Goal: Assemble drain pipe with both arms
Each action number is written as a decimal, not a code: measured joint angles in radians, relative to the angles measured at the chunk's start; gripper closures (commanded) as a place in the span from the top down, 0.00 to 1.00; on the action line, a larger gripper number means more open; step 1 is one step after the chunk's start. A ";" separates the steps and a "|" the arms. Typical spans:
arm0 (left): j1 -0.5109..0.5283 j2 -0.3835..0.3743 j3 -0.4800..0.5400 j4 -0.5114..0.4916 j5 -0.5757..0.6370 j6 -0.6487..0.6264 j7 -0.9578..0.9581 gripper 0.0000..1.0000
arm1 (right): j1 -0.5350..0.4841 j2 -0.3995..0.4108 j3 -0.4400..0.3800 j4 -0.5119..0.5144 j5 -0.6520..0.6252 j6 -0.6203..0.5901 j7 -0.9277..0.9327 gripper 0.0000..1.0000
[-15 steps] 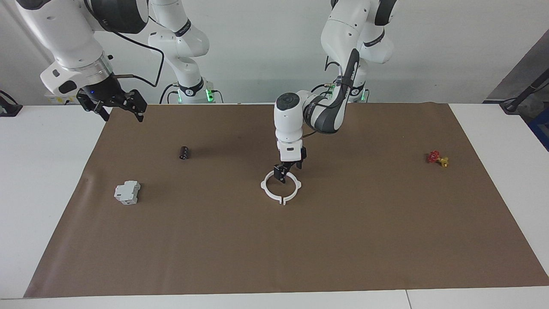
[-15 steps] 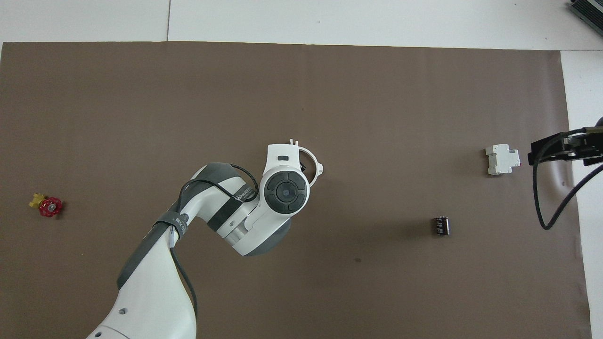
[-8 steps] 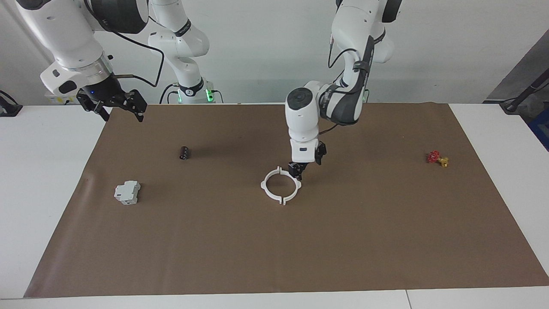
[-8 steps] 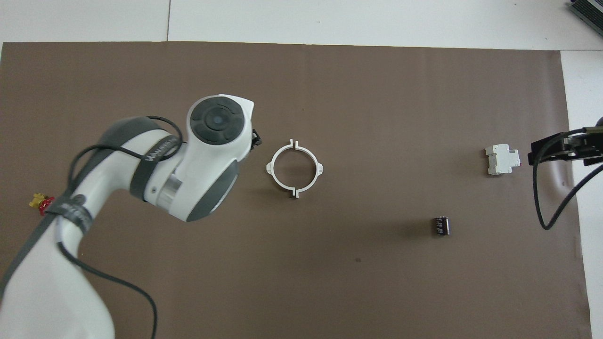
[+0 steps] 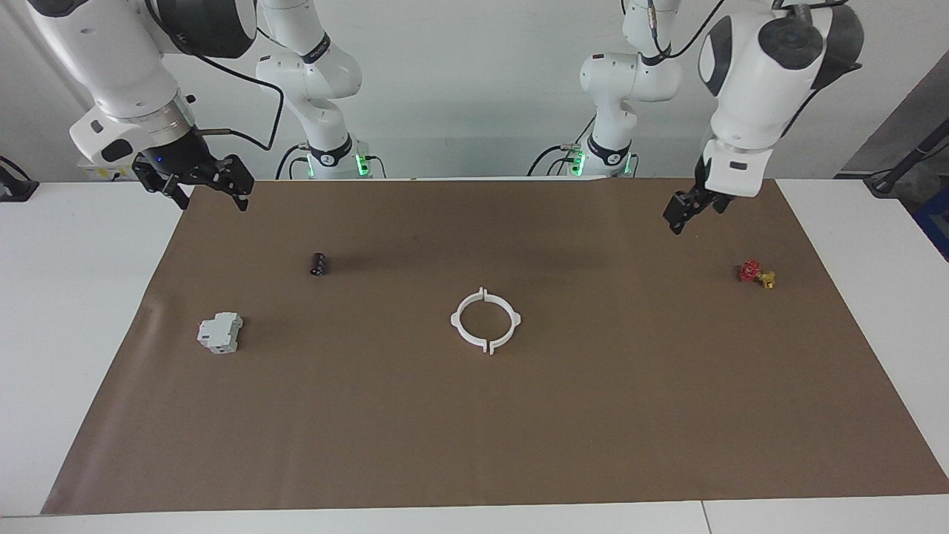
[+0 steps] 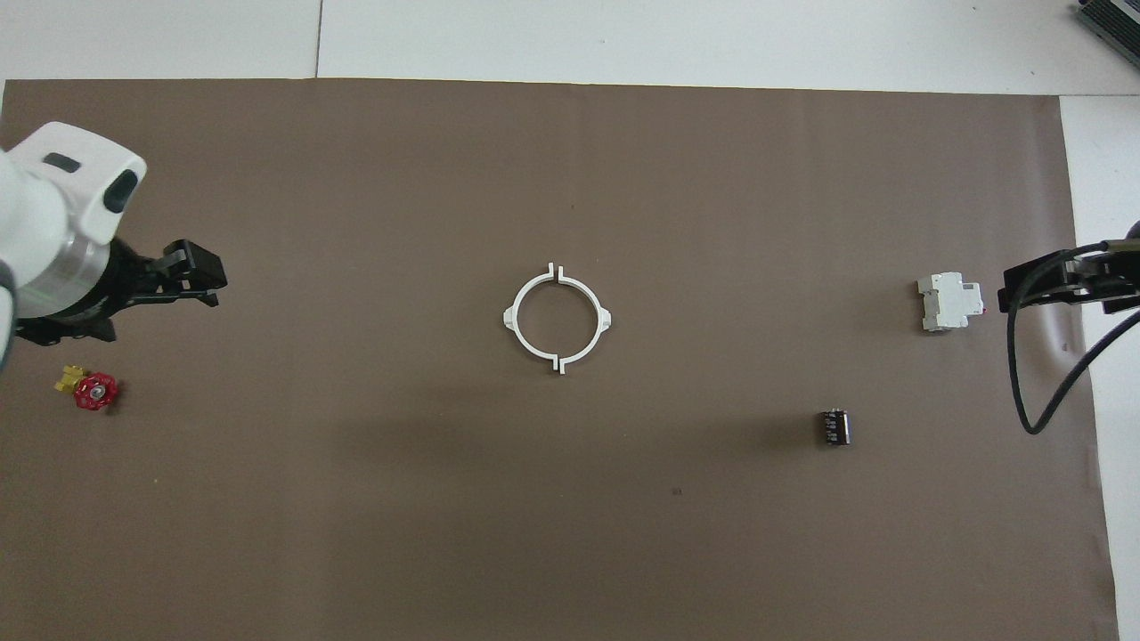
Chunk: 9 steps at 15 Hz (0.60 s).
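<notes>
White ring (image 5: 485, 320) lay mid-frame, well apart from our released left gripper (image 5: 683, 210), which had withdrawn upper right; right gripper (image 5: 200, 185) released, upper left.

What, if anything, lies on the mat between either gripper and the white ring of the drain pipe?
Nothing visible does. The drain pipe lies alone mid-mat. The left gripper hangs near the red-and-yellow valve; the right gripper waits at the other end. The black cylinder lies off both paths.

Right end effector (image 6: 1060, 287) cut by overhead edge; left arm (image 6: 44, 231) mostly cropped.
</notes>
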 measured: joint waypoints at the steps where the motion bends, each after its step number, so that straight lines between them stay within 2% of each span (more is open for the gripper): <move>1: 0.030 -0.022 0.001 0.000 -0.006 -0.024 0.063 1.00 | 0.000 0.000 0.000 0.000 0.000 0.000 0.000 1.00; 3: 0.055 -0.049 0.001 -0.001 -0.010 -0.048 0.160 1.00 | 0.000 0.000 0.000 0.000 0.000 0.000 0.000 1.00; 6: 0.057 -0.054 -0.015 -0.011 -0.010 -0.055 0.187 1.00 | 0.000 0.000 0.000 0.000 0.000 0.000 0.000 1.00; 9: 0.173 -0.055 -0.104 -0.028 -0.038 -0.072 0.290 1.00 | 0.000 0.000 0.000 0.000 0.000 0.000 0.000 1.00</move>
